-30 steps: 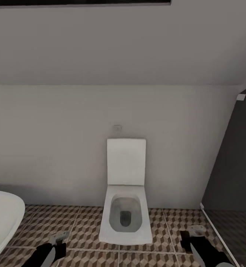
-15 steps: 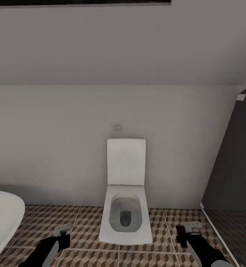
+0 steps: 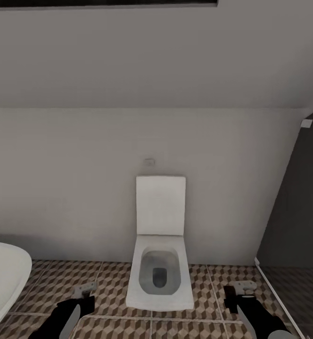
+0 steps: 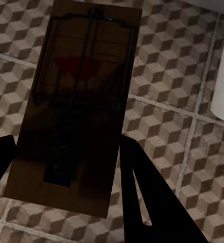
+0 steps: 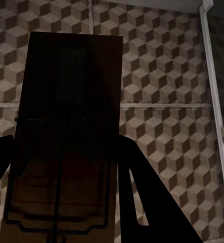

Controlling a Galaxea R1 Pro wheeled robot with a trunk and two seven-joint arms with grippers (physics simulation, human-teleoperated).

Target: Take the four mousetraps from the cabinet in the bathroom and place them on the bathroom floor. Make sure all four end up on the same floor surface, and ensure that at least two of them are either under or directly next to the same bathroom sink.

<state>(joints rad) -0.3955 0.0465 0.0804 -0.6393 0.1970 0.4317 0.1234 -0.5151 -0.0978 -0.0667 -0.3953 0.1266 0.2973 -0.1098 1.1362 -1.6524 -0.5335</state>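
While the toilet (image 3: 160, 263) stands ahead on the bathroom floor (image 3: 109, 282), the left gripper (image 4: 66, 167) clamps one mousetrap (image 4: 76, 106) and the right gripper (image 5: 61, 167) clamps another mousetrap (image 5: 66, 136).

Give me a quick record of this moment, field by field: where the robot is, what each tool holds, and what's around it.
place: bathroom, facing the white toilet against the wall
floor: cube-pattern bathroom floor
left tool: shut on a mousetrap, held above the tiles
right tool: shut on a second mousetrap, also above the tiles
left edge: white sink rim
right side: dark panel
traps on floor: none visible
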